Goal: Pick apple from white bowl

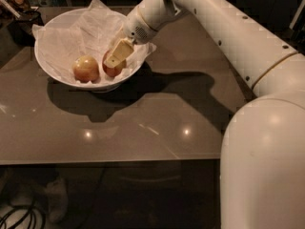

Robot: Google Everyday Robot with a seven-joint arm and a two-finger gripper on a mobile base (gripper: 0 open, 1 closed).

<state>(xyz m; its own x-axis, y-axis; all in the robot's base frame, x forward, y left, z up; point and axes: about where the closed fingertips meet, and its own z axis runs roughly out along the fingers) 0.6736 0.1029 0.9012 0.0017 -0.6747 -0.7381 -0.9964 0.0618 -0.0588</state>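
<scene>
Big white robot arm (228, 27) takes up the whole right side, running from the bottom corner up and across to the top left. Under it is a glossy brown table (143, 123) with a couple of light reflections and the arm's dark shadow on it. The white bowl (42, 56) sits at the table's far left, lined with crumpled white paper (90, 27) that pokes up over the back rim.

Two apples are in the bowl, side by side and nearly touching. The paler yellow-pink apple (86, 68) is on the left. The apple (116, 71) that counts, the darker red one, is on the right, down at the bottom of the bowl.

The gripper (116, 57) is inside the bowl, angled down from the upper right, lying right across the front of the red apple and covering its middle. Honestly can't tell if it's spread or clamped on the fruit.
</scene>
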